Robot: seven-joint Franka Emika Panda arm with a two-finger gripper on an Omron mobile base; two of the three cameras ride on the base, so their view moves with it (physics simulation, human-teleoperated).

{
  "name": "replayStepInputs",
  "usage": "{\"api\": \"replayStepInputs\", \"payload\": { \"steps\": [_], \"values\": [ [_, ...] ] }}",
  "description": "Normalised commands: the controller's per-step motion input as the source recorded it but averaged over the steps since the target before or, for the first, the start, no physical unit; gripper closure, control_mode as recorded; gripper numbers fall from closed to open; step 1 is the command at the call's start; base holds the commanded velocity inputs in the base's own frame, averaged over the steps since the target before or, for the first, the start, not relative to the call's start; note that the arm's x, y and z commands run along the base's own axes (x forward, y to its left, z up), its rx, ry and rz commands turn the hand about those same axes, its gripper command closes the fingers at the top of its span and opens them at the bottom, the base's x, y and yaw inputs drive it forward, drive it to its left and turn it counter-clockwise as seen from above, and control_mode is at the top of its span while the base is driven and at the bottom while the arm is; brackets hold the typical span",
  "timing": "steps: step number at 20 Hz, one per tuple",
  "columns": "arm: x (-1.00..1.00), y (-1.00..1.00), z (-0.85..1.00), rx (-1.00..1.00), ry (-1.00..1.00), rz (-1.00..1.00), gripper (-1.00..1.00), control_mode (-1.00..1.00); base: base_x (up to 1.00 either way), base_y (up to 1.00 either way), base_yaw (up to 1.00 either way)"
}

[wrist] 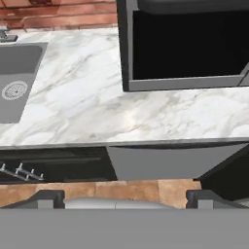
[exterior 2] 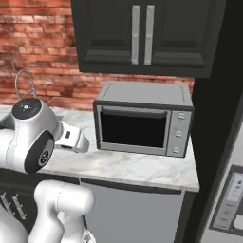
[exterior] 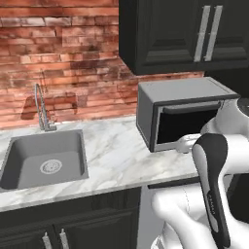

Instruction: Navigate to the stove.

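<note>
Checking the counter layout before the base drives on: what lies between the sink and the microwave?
A bare stretch of marble counter separates the sink from the microwave; the left base view and the hand view both show it.

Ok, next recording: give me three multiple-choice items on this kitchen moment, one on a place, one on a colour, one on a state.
1. Where is the microwave relative to the sink?
A. to its right, on the same counter
B. inside it
C. to its left

2. What colour are the upper cabinets?
A. white
B. black
C. yellow

3. What is the sink's state?
A. piled with plates
B. full of water
C. empty

Answers: 1 A, left base view shows sink left, microwave right. 2 B, doors are black. 3 C, bare basin with drain visible.
</note>
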Motion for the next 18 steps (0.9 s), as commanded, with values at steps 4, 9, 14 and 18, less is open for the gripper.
{"api": "replayStepInputs", "payload": {
  "steps": [4,9,14,18],
  "values": [
    [0.00,0.00,0.00,0.00,0.00,0.00,-1.00,1.00,0.00,1.00,-0.09],
    [0.00,0.00,0.00,0.00,0.00,0.00,-1.00,1.00,0.08,1.00,-0.05],
    [0.00,0.00,0.00,0.00,0.00,0.00,-1.00,1.00,0.23,1.00,0.00],
    [0.00,0.00,0.00,0.00,0.00,0.00,-1.00,1.00,0.22,1.00,0.00]
  ]
}}
